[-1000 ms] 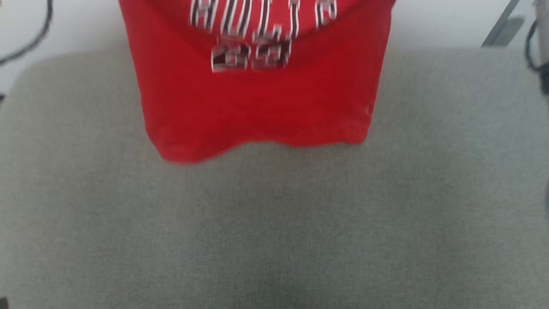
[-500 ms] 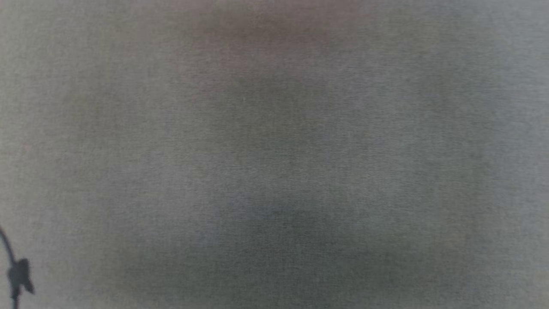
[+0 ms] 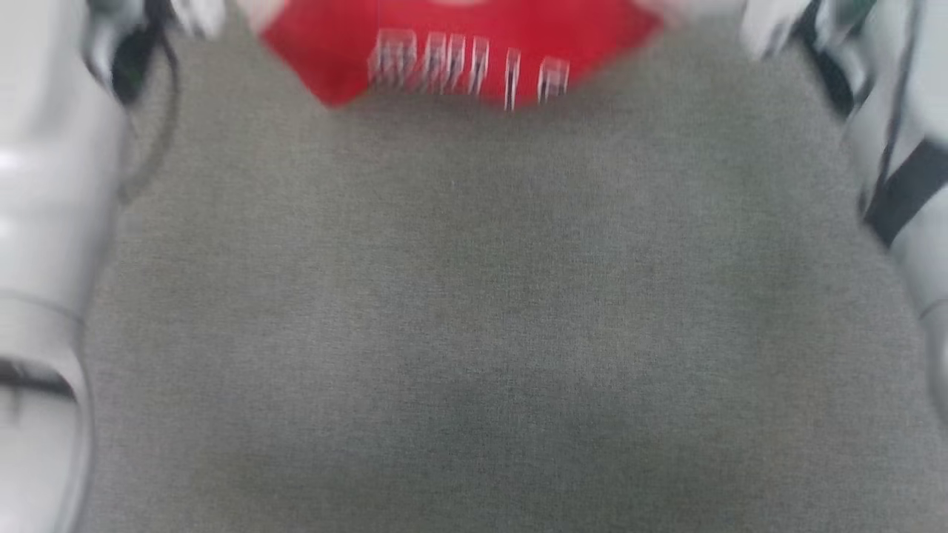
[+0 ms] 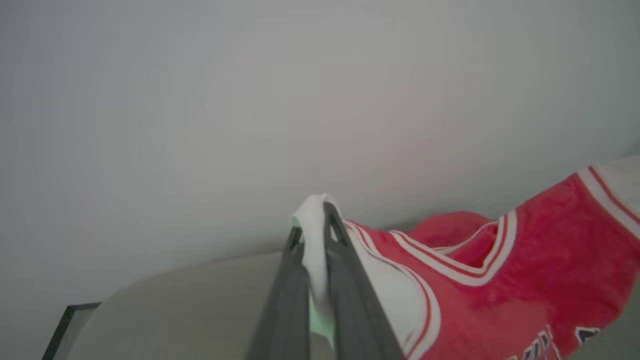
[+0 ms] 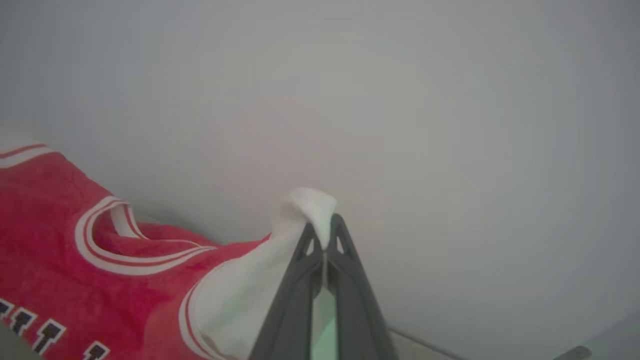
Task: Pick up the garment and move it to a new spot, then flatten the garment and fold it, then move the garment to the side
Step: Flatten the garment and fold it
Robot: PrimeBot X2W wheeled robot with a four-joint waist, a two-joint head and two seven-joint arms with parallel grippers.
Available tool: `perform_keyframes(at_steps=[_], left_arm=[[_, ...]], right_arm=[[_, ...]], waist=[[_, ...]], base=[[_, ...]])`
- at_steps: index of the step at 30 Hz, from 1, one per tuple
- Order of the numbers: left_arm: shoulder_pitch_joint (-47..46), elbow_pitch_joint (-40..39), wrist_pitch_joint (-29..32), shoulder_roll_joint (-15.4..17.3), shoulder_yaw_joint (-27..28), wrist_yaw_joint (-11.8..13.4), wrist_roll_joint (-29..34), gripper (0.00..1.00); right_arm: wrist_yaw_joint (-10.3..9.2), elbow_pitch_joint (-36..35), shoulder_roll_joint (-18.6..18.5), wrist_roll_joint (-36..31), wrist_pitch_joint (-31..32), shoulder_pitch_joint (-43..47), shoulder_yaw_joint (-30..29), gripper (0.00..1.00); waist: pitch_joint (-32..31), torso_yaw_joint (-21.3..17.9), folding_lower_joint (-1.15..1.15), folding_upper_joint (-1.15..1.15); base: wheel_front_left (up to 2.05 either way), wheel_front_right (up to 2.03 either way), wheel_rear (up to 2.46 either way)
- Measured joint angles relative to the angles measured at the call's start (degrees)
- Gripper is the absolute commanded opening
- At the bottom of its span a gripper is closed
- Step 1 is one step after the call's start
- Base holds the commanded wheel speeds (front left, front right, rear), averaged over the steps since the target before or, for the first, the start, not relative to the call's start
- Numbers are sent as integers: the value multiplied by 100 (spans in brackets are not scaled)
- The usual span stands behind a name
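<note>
Red jersey T-shirt with white sleeves (image 3: 452, 37): upper centre of head view, over grey fabric surface (image 3: 474, 333). Left gripper (image 4: 312, 220), right gripper (image 5: 324, 225) — each pinching a sleeve tip. Risk: shallow bite — sleeve may slip.

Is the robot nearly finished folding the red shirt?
Not nearly. Done: the shirt is picked up. In hand: left claw and right claw each pinch a white sleeve, holding it over the grey cushion. To do: laying it flat, folding it, moving it aside.
</note>
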Motion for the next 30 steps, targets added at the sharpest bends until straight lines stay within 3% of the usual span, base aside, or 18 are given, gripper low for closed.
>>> perform_keyframes(at_steps=[3, 4, 6, 13, 17, 23, 30], left_arm=[[619, -189, 560, 23, -170, 0, -360, 0], [1056, -502, 968, 76, -323, -1, -666, 0], [1526, -878, 1337, 227, -483, -7, -865, 0], [3258, -2424, 1908, 1070, -561, 71, -1428, 0], [4309, -3492, 2093, 1599, -526, 448, -1603, 0], [5595, -4812, 2148, 2250, -387, 1313, -1689, 0], [6461, -5493, 2040, 2817, -321, 2115, -1452, 0]], right_arm=[[1, -433, -69, 789, 489, 607, 421, 0], [1, -939, -285, 1238, 903, 1056, 855, 0], [1, -1492, -571, 1745, 1217, 1508, 1139, 0], [0, -3399, -1850, 2830, 1971, 3078, 1780, 0], [0, -4235, -2439, 3077, 2264, 3835, 1919, 0], [0, -4958, -3159, 3248, 2746, 4717, 1946, 0], [1, -5600, -3682, 3596, 3430, 5527, 1982, 0]], waist=[[-145, 16, 0, 0], [-244, 25, 0, 0], [-339, 21, 0, 0], [-585, -17, 0, 0], [-630, -49, 0, 0], [-603, -107, 0, 0], [-594, -176, 0, 0]], base=[[0, 0, 0], [0, 0, 0], [0, 0, 0], [0, 0, 0], [0, 0, 0], [0, 0, 0], [0, 0, 0]])
